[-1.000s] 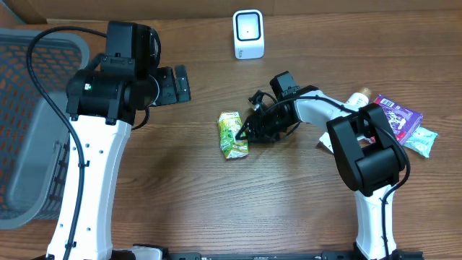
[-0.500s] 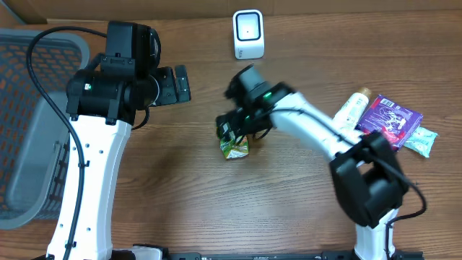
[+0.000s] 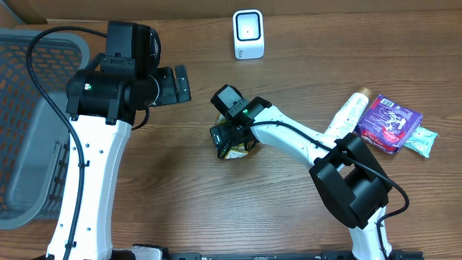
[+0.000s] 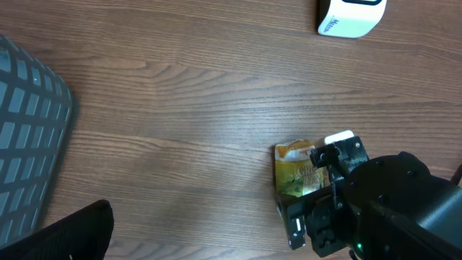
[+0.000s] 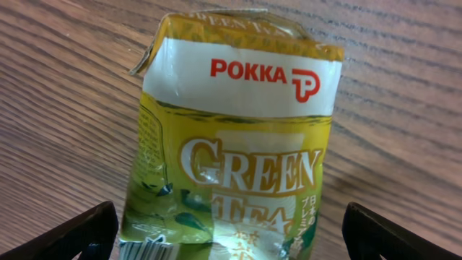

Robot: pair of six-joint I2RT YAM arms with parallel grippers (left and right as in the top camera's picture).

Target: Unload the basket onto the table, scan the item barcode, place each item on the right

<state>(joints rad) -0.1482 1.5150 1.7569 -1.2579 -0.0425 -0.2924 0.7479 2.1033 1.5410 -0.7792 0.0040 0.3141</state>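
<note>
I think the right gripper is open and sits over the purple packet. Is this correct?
Not quite. The right gripper is open, but it sits over the green tea carton, not the packet. The right wrist view shows this.

Item count.
- Brown wooden table point(image 3: 180, 202): 1
- Crumpled yellow-green POKKA green tea carton point(image 5: 231, 159): 1
- White box-shaped barcode scanner point(image 3: 248, 33): 1
- Grey plastic mesh basket point(image 3: 22, 94): 1
- White plastic bottle point(image 3: 346, 114): 1
- Purple foil packet point(image 3: 390, 123): 1
- Pale green-white wrapped packet point(image 3: 422, 141): 1

Packets in total: 2.
</note>
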